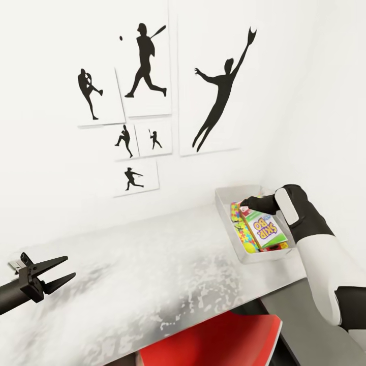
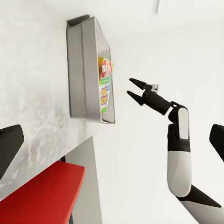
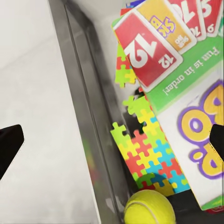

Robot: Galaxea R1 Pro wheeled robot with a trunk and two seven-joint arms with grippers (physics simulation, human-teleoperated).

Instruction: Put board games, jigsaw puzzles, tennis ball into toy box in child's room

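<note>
Right now the toy box (image 1: 230, 231) sits at the far right end of the table (image 1: 152, 264), against the wall. Inside it lies the green-white board game (image 1: 264, 230) on top, a jigsaw puzzle (image 3: 149, 154) under it, and the tennis ball (image 3: 149, 207) in one corner. Right gripper (image 1: 249, 205) hovers just above the box, fingers spread, holding nothing. Left gripper (image 1: 56, 272) hangs over the table's near left edge, well apart from the box, fingers also spread and empty. Baseball silhouette posters (image 1: 147, 66) hang on the wall behind. A red chair (image 1: 213, 340) is tucked under the table.
</note>
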